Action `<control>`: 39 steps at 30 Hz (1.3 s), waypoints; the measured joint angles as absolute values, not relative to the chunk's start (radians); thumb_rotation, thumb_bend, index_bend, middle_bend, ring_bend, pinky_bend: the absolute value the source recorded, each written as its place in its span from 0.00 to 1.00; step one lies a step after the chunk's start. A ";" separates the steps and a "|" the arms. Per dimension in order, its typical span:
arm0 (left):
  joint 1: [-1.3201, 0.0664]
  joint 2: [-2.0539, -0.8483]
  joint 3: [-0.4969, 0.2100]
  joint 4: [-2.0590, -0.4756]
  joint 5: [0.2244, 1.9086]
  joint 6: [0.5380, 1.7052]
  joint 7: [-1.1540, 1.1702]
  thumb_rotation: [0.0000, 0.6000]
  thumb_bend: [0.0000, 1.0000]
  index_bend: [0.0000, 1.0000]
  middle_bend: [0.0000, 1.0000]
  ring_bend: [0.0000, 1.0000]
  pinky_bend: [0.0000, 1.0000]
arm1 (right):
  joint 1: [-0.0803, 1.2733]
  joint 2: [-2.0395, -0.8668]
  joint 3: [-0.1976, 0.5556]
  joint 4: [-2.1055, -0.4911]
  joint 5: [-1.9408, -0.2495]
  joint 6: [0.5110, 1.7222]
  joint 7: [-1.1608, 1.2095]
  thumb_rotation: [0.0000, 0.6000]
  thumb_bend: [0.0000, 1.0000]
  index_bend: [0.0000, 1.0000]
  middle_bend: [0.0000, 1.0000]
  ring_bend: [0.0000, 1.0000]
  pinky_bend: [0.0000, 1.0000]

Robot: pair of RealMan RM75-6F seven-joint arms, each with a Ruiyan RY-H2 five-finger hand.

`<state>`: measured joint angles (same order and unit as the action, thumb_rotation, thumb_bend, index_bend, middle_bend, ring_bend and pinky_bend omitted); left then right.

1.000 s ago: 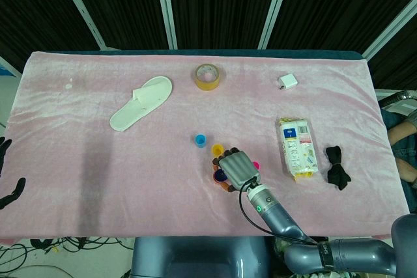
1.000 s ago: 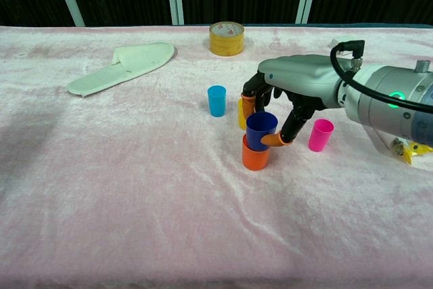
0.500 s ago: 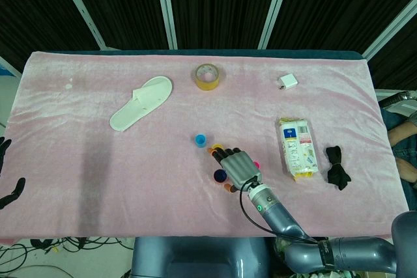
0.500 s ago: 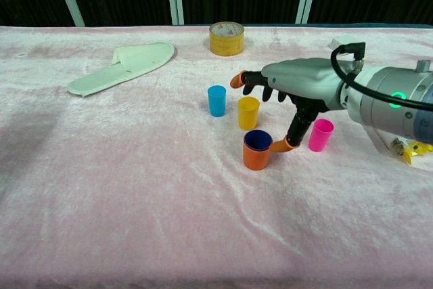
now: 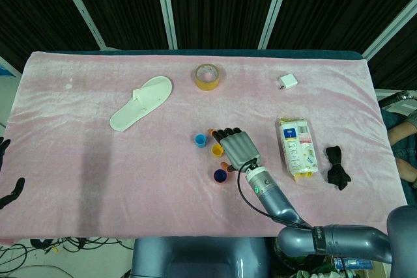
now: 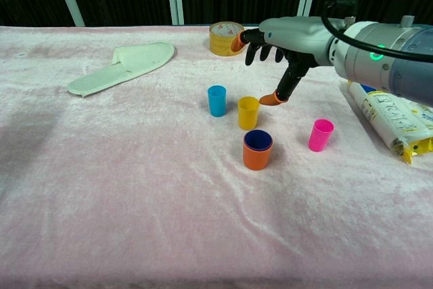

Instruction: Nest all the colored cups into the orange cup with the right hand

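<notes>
The orange cup point(image 6: 257, 156) stands near the table's middle with the dark blue cup point(image 6: 258, 140) nested inside it; from above they show as one dark blue cup with a thin orange edge point(image 5: 220, 176). A yellow cup point(image 6: 248, 112) point(image 5: 217, 150) and a light blue cup point(image 6: 216, 100) point(image 5: 200, 139) stand just behind it. The pink cup point(image 6: 321, 135) stands to the right; the head view hides it under my arm. My right hand point(image 6: 284, 40) point(image 5: 238, 148) hovers above and behind the yellow cup, fingers spread, holding nothing. My left hand point(image 5: 8, 174) shows only as dark fingertips at the left edge, apart and empty.
A white slipper point(image 5: 141, 102) lies at the back left and a tape roll point(image 5: 208, 76) at the back middle. A small white box point(image 5: 287, 81), a snack packet point(image 5: 297, 148) and a black item point(image 5: 337, 166) lie on the right side.
My right hand let go of the dark blue cup, which sank into the orange cup. The hand then opened wide, rose and moved back above the yellow cup.
</notes>
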<state>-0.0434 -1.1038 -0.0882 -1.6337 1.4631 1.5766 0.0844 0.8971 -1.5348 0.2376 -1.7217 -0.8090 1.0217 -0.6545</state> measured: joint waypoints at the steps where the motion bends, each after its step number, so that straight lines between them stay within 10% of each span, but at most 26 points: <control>1: -0.043 -1.103 -0.089 -1.634 1.462 1.576 0.083 1.00 0.34 0.05 0.05 0.00 0.00 | 0.905 -1.545 0.239 -1.706 -0.798 1.014 -0.654 1.00 0.19 0.19 0.26 0.21 0.23; 39: -0.048 -1.094 -0.088 -1.635 1.457 1.560 0.069 1.00 0.34 0.05 0.04 0.00 0.00 | 0.960 -1.768 0.215 -1.324 -0.811 0.933 -0.541 1.00 0.27 0.50 0.52 0.32 0.23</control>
